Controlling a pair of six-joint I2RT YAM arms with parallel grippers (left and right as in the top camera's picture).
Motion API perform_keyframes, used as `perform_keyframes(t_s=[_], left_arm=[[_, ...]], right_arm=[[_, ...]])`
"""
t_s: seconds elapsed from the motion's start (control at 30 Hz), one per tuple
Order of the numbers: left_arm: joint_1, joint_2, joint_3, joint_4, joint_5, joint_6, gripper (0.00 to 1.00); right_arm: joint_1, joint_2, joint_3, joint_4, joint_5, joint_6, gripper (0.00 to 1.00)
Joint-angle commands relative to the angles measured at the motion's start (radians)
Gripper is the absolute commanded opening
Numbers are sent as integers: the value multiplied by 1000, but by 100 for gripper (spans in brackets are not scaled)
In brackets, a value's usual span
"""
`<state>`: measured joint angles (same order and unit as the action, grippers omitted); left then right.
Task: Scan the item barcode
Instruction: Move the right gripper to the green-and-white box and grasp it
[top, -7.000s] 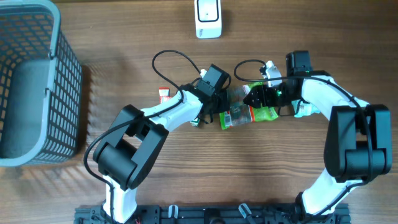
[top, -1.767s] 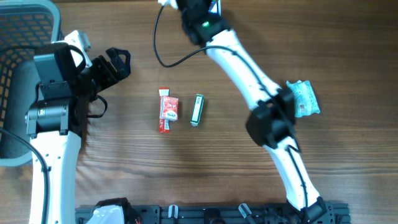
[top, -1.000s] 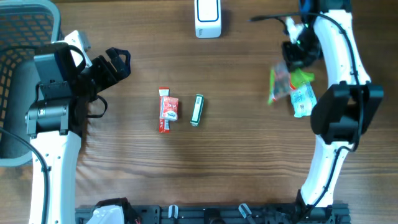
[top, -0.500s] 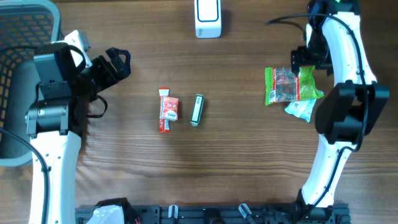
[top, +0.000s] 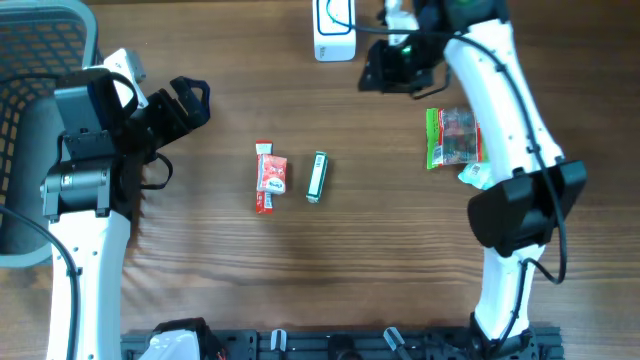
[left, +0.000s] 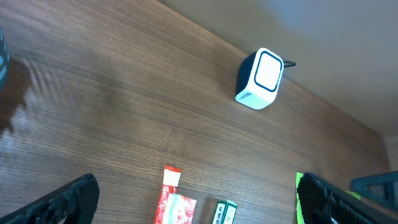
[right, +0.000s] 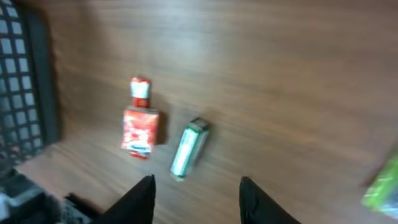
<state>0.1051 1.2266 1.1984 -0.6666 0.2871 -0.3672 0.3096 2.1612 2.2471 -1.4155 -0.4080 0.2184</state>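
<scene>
Table (top: 380, 270), scanner (top: 334, 30): overhead, left wrist

Wooden desk (top: 400, 290), grey mesh basket (top: 105, 150) far left, white scanner (top: 334, 30) at top edge, right tool (top: 380, 72) just beside it, red packet (top: 268, 177) and green stick (top: 317, 176) side by side mid-desk, green snack bag (top: 455, 138) flat at right, left tool (top: 190, 100) spread wide, empty, near basket.

Scanner (top: 334, 28) sits at the far edge of table (top: 350, 280), centre. Sachet (top: 269, 176) and slim box (top: 317, 176) lie side by side nearer than scanner, sachet leftmost, just apart. Snack bag (top: 455, 137): nearer, right of scanner. Basket (top: 50, 130): far left of scanner.
</scene>
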Motion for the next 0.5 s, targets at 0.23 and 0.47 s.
perform_keyframes(t_s=[0.23, 0.47], left_arm=[[5, 4, 0, 3, 15, 20, 100], [5, 4, 0, 3, 15, 20, 100]], right_arm=[[327, -7, -230, 67, 403, 421, 59], [428, -7, -458, 272, 476, 575, 58]])
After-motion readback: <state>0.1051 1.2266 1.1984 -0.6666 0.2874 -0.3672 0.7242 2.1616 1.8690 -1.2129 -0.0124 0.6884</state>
